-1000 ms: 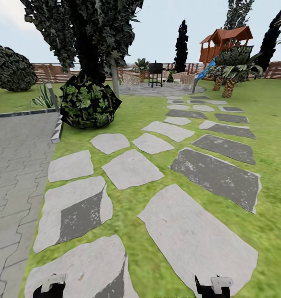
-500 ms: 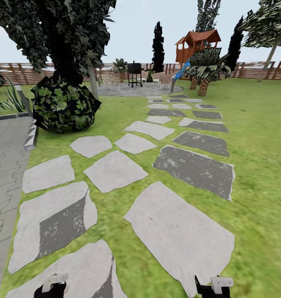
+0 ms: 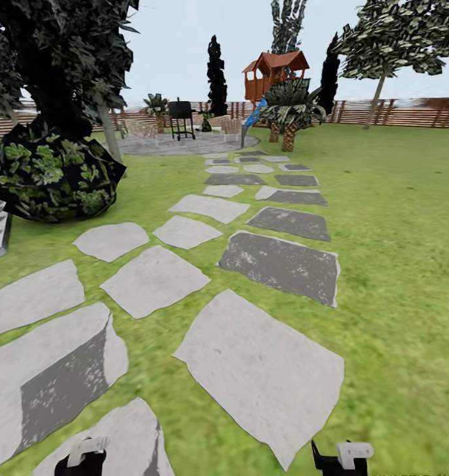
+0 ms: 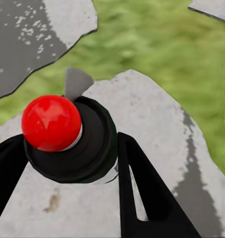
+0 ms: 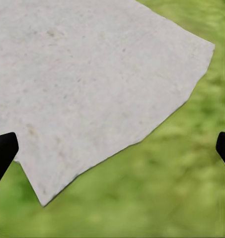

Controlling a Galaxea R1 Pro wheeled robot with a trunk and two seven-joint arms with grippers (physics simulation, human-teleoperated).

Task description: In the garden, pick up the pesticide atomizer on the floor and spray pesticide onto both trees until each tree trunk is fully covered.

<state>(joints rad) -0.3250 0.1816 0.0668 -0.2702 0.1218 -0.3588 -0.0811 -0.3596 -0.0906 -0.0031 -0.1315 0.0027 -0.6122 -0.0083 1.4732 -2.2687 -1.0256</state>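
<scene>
My left gripper (image 4: 72,153) is shut on the pesticide atomizer (image 4: 52,124), a black round body with a red ball on top, held over a grey paving stone. In the head view the left gripper (image 3: 84,457) and the right gripper (image 3: 340,459) peek in at the bottom edge. My right gripper (image 5: 112,148) is open with nothing between its fingertips, above the edge of a pale stone and grass. Far off at the right, by the fence, stands a tree (image 3: 399,33) with a bare pale trunk (image 3: 376,99) and leaves only high up.
Stepping stones (image 3: 264,370) run ahead across the lawn (image 3: 396,218) to a round paved patch with a black grill (image 3: 181,118). A dark leafy tree and a broad-leaved bush (image 3: 52,175) stand at the left. A red playhouse (image 3: 274,73), palms and a slat fence (image 3: 409,112) lie behind.
The whole head view has swung to the right, so bush, stones and playhouse sit further left in the picture. Both grippers hold their place at the bottom edge.
</scene>
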